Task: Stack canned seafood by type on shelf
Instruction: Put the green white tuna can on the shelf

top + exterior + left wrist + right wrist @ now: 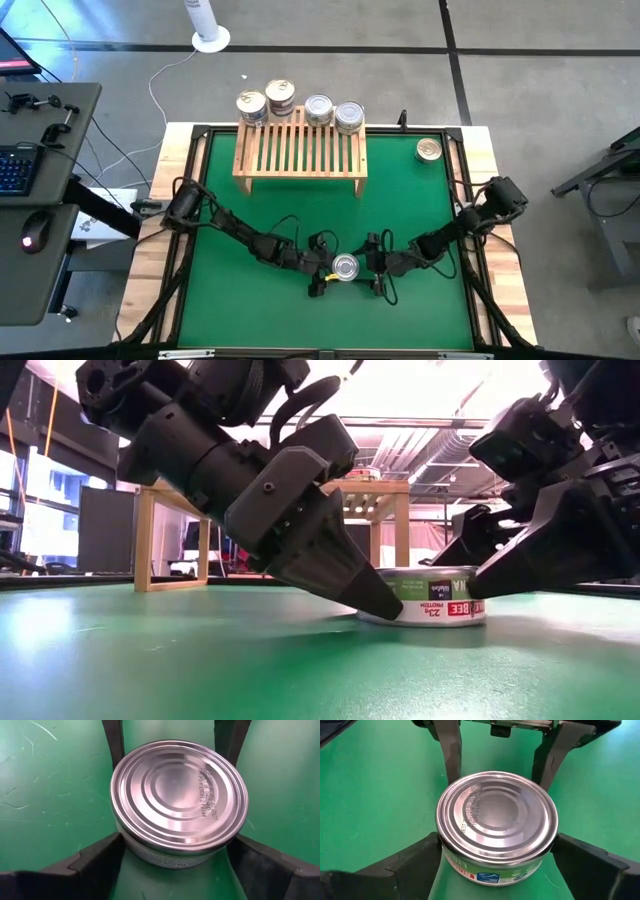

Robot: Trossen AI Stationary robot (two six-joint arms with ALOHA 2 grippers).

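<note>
Silver tin (345, 266) lies flat on the green mat (250, 310), lower centre of the high view, left tool (322, 266) and right tool (375, 268) flanking it, both wide open, gripping nothing. Upper centre: wooden shelf (300, 150), four tin stacks (298, 105) along its far edge; lone gold tin (429, 150) upper right.

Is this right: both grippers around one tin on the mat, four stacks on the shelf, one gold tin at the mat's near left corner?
Almost. The gold tin lies at the mat's far right corner, per the high view. The rest holds: left gripper and right gripper flank the tin; four stacks stand on the shelf.
</note>
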